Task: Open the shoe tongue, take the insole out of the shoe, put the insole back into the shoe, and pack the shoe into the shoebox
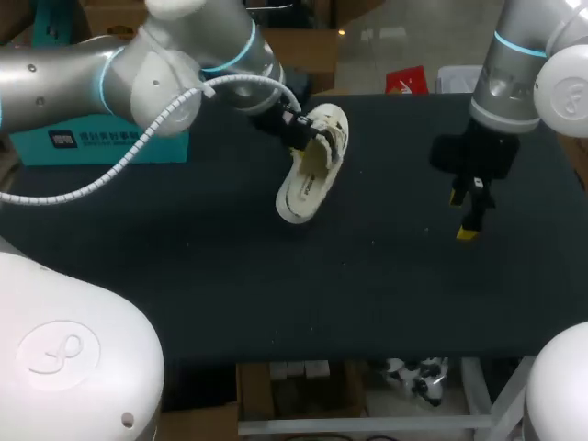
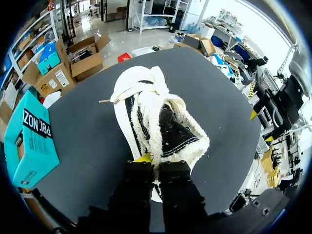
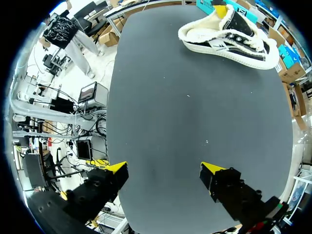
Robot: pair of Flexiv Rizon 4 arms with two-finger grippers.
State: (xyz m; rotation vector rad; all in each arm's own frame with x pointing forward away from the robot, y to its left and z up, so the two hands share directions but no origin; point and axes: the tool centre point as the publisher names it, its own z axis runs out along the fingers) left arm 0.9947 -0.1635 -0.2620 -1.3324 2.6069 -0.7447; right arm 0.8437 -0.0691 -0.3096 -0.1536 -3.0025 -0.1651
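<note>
Teal cardboard marks the far left of my table [image 1: 184, 276]: the shoebox [image 1: 101, 147] lies at the back left corner, partly hidden behind my left arm in the head view. The left wrist view shows the same shoebox [image 2: 29, 141] at the table's edge, well apart from the shoe.

Near the middle, the left gripper [image 1: 299, 138] has its fingers pinched together on the shoe [image 1: 312, 170], holding it by the fleecy rim of its opening. In the left wrist view the gripper [image 2: 157, 163] has that cream rim running between its two fingers, with one yellow tip just showing, and the shoe [image 2: 156, 122] stretches away ahead of it: cream fleece lining, black upper, white laces bunched at the far end. From above the shoe is tilted, its pale insole turned up toward the camera, its lower end down by the dark mat; I cannot tell if it touches.

On the right, well apart from the shoe, the right gripper [image 1: 462, 216] hovers over bare mat. Its own view shows the gripper [image 3: 163, 170] with fingers spread wide, nothing between them, and the shoe [image 3: 229, 36] far ahead.
</note>
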